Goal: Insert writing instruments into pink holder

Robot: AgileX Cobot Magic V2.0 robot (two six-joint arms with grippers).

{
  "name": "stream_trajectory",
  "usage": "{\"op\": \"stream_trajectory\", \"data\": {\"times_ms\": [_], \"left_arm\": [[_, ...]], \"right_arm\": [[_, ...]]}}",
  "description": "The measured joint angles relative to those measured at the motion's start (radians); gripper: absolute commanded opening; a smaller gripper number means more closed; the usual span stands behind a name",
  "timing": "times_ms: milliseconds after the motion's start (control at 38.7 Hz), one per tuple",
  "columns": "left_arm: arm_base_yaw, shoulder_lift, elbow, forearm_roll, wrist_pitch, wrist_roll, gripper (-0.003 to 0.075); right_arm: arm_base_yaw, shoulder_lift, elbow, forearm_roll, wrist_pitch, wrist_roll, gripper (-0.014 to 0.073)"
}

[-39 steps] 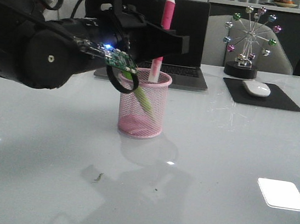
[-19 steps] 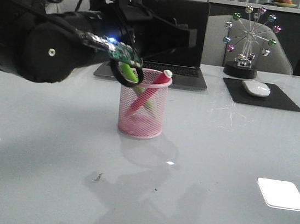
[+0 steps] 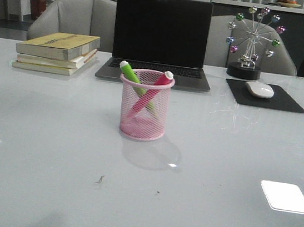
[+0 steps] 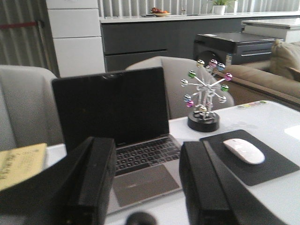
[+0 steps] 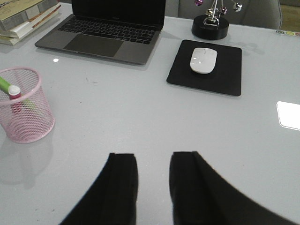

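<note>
1. Plainly, both markers are in the cup (image 3: 143, 112): the green marker (image 3: 130, 72) leans to the left rim, the pink marker (image 3: 157, 84) leans to the right rim, and the two cross inside the mesh, caps up.
2. The cup stands upright at mid-table, just nearer than the laptop (image 3: 159, 38), with the books (image 3: 57, 51) far left and the mouse (image 3: 259, 89) on its pad far right.
3. My left gripper (image 4: 147, 183) is up off the table and faces the laptop; its fingers stand apart with nothing between them.
4. My right gripper (image 5: 153, 185) hovers over bare table well right of the cup, fingers likewise parted and holding nothing.
5. Neither arm shows in the front view, so I judge both are clear of the cup.
6. I see no other marker lying loose on the table, so by my reckoning the inserting is done and nothing is left but to rest the arms.
</note>
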Motion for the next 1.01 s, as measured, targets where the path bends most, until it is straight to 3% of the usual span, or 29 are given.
{"op": "stream_trajectory", "data": {"times_ms": [362, 646, 1008], "left_arm": [[0.253, -0.402, 0.022, 0.061, 0.460, 0.017, 0.0391], [0.355, -0.683, 0.199, 0.073, 0.491, 0.019, 0.0382], [0.360, -0.968, 0.436, 0.073, 0.533, 0.019, 0.0382]], "right_arm": [[0.000, 0.000, 0.000, 0.000, 0.002, 0.000, 0.0312], [0.000, 0.000, 0.000, 0.000, 0.016, 0.000, 0.0312], [0.057, 0.000, 0.000, 0.001, 0.047, 0.000, 0.0312]]}}
